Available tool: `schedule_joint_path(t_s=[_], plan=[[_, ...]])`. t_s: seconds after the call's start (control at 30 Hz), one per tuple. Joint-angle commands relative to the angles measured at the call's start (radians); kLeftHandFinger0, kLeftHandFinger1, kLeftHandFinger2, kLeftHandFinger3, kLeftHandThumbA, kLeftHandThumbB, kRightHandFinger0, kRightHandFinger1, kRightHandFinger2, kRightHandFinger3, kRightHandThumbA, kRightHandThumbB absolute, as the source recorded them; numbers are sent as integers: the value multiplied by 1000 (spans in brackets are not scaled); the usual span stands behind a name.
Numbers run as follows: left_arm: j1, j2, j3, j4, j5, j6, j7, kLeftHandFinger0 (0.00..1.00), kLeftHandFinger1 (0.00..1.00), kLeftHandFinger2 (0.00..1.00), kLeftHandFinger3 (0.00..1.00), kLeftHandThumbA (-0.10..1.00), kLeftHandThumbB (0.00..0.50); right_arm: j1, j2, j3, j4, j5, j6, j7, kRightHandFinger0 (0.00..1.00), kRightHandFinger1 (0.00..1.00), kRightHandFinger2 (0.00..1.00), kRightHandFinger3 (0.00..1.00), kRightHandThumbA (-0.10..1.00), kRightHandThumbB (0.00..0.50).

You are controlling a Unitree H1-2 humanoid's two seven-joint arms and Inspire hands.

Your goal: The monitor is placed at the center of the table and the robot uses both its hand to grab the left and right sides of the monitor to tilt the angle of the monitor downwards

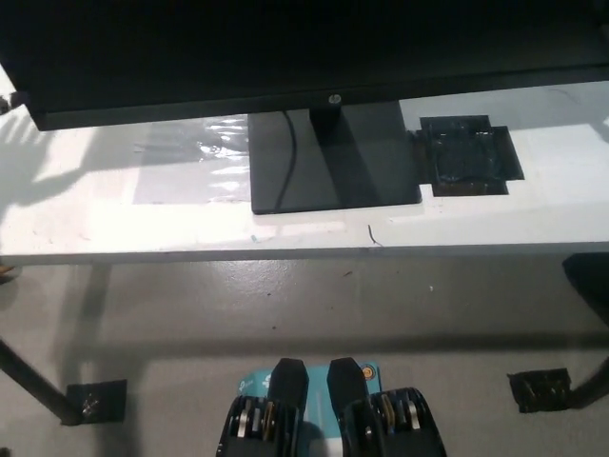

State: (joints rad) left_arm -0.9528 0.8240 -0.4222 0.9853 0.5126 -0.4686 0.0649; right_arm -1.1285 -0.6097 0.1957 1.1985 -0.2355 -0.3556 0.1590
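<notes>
A white table point(114, 219) was spread across the middle of the frame, above a grey floor point(285, 305). The dark monitor point(238, 48) was seen filling the top of the frame, its square base point(333, 167) set on the table near the centre. A patch of black tape point(468, 155) was stuck just right of the base. Both robot hands were caught in view at the bottom centre, their fingers open.

monitor point(285, 48) cropped at top (screen unseen)
</notes>
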Motion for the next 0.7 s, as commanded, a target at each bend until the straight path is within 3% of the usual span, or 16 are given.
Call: schedule_joint_path(t_s=[0.0, 0.03, 0.07, 0.13, 0.2, 0.23, 0.3, 0.4, 0.43, 0.67], plan=[[311, 159, 320, -347, -575, 57, -282, 1000, 1000, 1000, 1000, 871, 414, 118, -89, -305, -286, 541, 150, 488, 1000, 1000, 1000, 1000, 665, 500], [354, 160, 345, -379, -601, 58, -283, 1000, 1000, 1000, 1000, 977, 363, 139, -96, -322, -310, 566, 167, 510, 1000, 1000, 1000, 1000, 678, 500], [431, 157, 396, -436, -689, 61, -309, 1000, 1000, 1000, 1000, 982, 330, 186, -112, -348, -364, 605, 194, 534, 1000, 1000, 1000, 1000, 673, 500], [489, 143, 451, -478, -748, 84, -329, 1000, 1000, 1000, 1000, 1000, 384, 232, -119, -386, -413, 641, 217, 545, 1000, 1000, 1000, 1000, 649, 500], [566, 131, 502, -539, -791, 109, -319, 1000, 1000, 1000, 1000, 1000, 401, 283, -125, -423, -465, 679, 223, 546, 1000, 1000, 1000, 1000, 651, 500], [597, 115, 534, -565, -833, 123, -329, 1000, 1000, 1000, 1000, 1000, 403, 312, -128, -440, -495, 696, 229, 545, 1000, 1000, 1000, 1000, 655, 500], [652, 103, 567, -597, -878, 116, -337, 1000, 1000, 1000, 1000, 1000, 356, 355, -134, -450, -546, 702, 219, 535, 1000, 1000, 1000, 1000, 714, 500], [746, 82, 623, -683, -911, 143, -317, 1000, 1000, 1000, 1000, 1000, 364, 425, -144, -483, -620, 732, 222, 539, 1000, 1000, 1000, 1000, 722, 500], [770, 76, 634, -707, -920, 140, -313, 1000, 1000, 1000, 1000, 1000, 389, 447, -146, -494, -646, 740, 228, 534, 1000, 1000, 1000, 1000, 722, 500], [917, 46, 676, -952, -933, 138, -255, 1000, 1000, 1000, 1000, 1000, 400, 618, -129, -608, -860, 843, 284, 487, 1000, 1000, 1000, 1000, 698, 500]])
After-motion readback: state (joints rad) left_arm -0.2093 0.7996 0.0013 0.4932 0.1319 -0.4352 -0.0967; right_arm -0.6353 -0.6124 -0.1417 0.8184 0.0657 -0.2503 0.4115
